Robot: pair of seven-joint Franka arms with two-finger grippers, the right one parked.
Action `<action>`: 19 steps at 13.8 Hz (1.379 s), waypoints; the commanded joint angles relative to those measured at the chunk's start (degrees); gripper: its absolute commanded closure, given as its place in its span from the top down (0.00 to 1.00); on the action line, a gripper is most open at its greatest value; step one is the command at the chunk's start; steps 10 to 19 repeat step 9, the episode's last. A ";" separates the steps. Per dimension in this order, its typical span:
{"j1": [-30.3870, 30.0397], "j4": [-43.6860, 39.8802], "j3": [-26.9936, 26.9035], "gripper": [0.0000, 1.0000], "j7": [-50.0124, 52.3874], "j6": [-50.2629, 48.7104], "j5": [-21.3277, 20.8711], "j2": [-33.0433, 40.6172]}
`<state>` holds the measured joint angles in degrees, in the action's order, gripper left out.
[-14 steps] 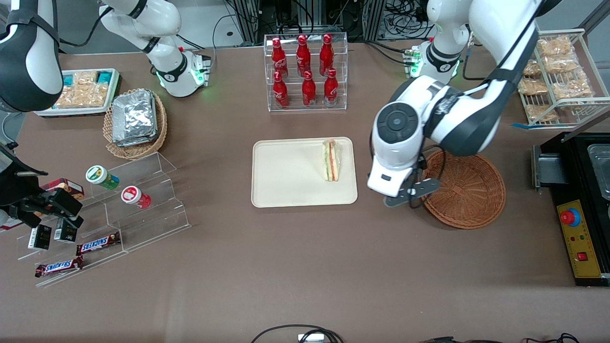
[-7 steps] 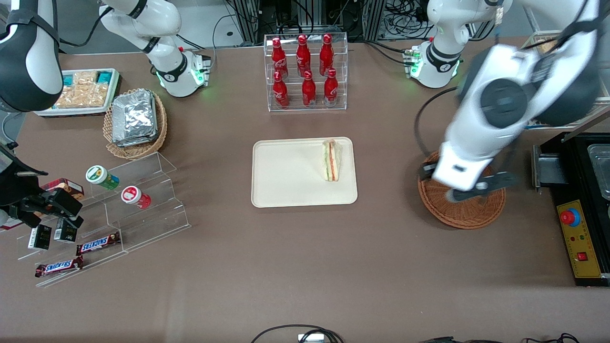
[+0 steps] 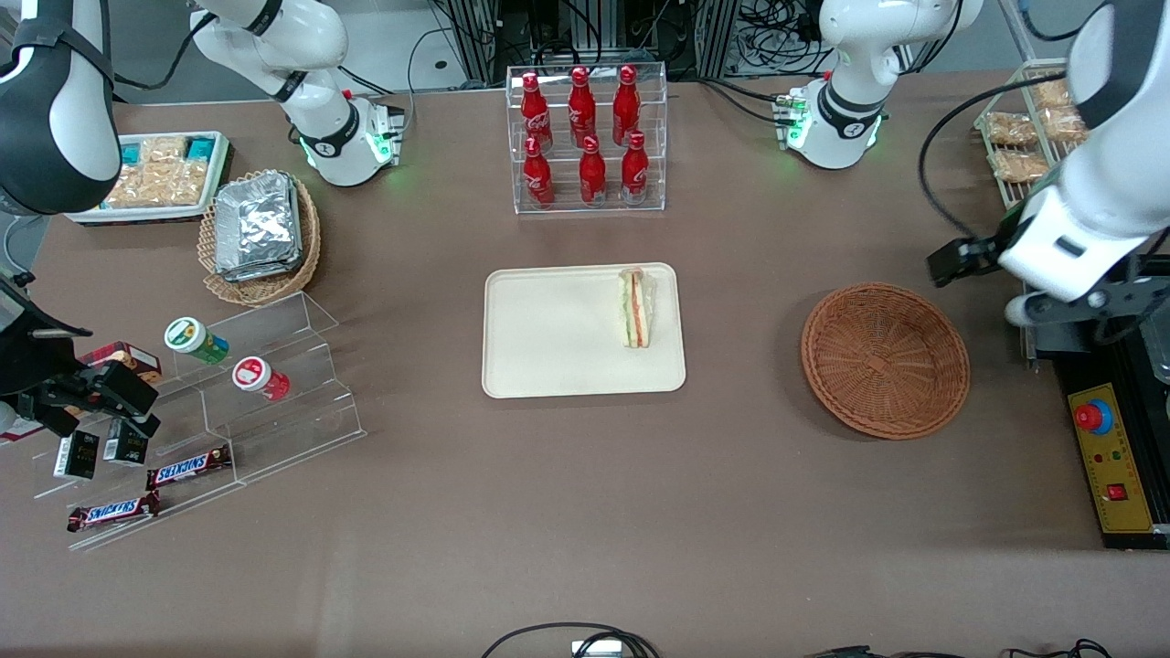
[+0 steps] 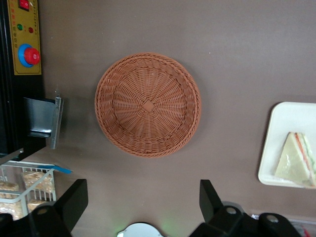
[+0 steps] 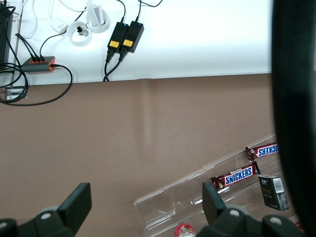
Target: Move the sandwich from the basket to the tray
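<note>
Gripper wide open, empty, high above bench near empty basket; sandwich on tray, well apart toward parked arm.

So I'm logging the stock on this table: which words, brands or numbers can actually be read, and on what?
"SNICKERS": on the two chocolate bars on the clear acrylic stand.
Script on the red bottles: too small to read.
Print on the small black boxes: unreadable.
Round lids: markings unreadable.
Yellow control panel: no legible text.
The sandwich, tray and basket bear none.
The gripper hangs open above the table beside the basket.
</note>
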<state>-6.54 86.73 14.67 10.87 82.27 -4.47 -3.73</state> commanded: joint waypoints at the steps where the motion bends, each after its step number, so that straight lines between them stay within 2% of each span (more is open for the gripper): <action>1: -0.23 1.77 -2.62 1.00 -8.28 -1.14 2.62 3.20; 3: -0.23 1.60 -3.50 1.00 -12.52 -1.32 2.71 3.90; 8: -0.14 0.72 -3.07 1.00 -15.17 -1.50 2.71 3.55; 19: -0.14 0.55 -3.07 1.00 -15.43 -1.58 2.62 3.29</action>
